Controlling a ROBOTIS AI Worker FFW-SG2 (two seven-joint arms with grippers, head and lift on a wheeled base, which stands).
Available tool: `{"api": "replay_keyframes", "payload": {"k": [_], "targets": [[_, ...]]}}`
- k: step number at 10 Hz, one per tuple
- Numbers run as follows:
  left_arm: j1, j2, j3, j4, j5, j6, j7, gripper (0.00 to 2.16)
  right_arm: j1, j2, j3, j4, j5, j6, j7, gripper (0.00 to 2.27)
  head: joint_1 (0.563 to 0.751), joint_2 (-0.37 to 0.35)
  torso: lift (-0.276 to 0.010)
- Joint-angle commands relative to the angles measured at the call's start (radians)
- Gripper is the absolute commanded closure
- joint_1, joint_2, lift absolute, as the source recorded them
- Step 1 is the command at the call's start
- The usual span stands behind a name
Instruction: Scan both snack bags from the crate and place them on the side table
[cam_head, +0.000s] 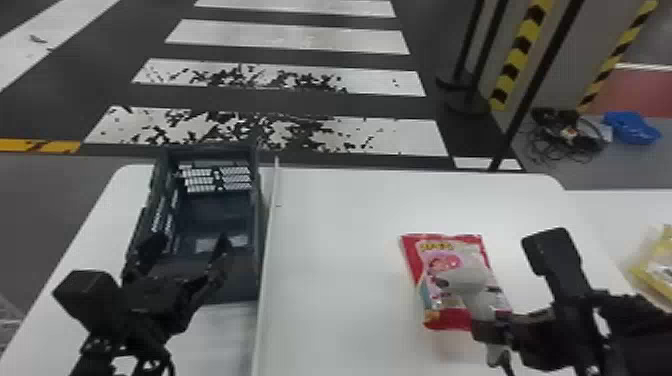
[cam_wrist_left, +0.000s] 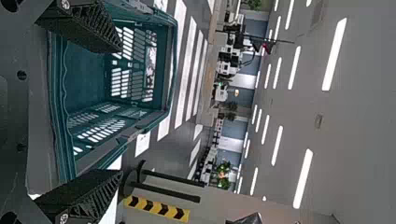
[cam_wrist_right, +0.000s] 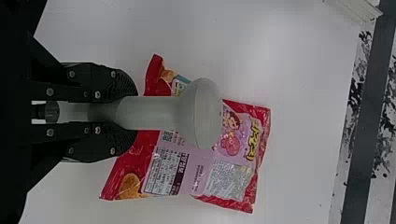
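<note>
One red bag, one yellow bag, one crate. The right claw squeezes one scanner; the left claw is spread wide.

Grips grey scanner by handle between black fingers of right gripper. Holds scanner head above red-and-pink snack bag, covering part of it from view; can't tell gap. Rests bag on white table, with printed panels and small cartoon figure facing up. Includes black-and-white floor past table edge.
</note>
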Motion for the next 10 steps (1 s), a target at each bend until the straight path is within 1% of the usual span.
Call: {"api": "replay_keyframes", "payload": {"k": [1, 2, 3, 5, 6, 7, 8, 10], "targets": [[0.000, 0.000, 0.000, -0.001, -0.001, 0.000, 0.000, 0.08, -0.010, -0.002, -0.027, -0.003, 0.002, 0.002, 0.000, 2.24, 0.695, -0.072, -0.095], [0.000, 0.000, 0.000, -0.001, -0.001, 0.000, 0.000, 0.08, -0.018, -0.011, -0.067, -0.003, -0.004, 0.002, -0.002, 2.24, 0.695, -0.076, -0.095], [0.000, 0.001, 0.000, -0.001, 0.001, 0.000, 0.000, 0.08, -0.023, -0.031, -0.133, 0.011, -0.042, 0.002, -0.003, 2.24, 0.695, -0.095, -0.095], [-0.001, 0.003, 0.002, 0.002, 0.002, 0.000, 0.000, 0.08, -0.015, -0.078, -0.227, 0.072, -0.090, 0.002, -0.003, 2.24, 0.695, -0.160, -0.095], [-0.001, 0.001, 0.002, 0.004, 0.002, 0.000, -0.002, 0.08, -0.009, -0.089, -0.271, 0.106, -0.111, 0.002, -0.003, 2.24, 0.695, -0.179, -0.095], [-0.001, 0.001, 0.002, 0.007, 0.002, 0.000, -0.002, 0.08, -0.007, -0.089, -0.308, 0.149, -0.117, -0.025, -0.003, 2.24, 0.695, -0.217, -0.095], [-0.001, 0.001, 0.002, 0.007, 0.002, 0.000, -0.002, 0.08, -0.009, -0.089, -0.349, 0.207, -0.153, -0.132, -0.005, 2.24, 0.695, -0.246, -0.095], [-0.001, 0.001, 0.002, 0.007, 0.002, 0.000, -0.002, 0.08, -0.027, -0.094, -0.378, 0.307, -0.165, -0.301, -0.009, 2.24, 0.695, -0.277, -0.095]]}}
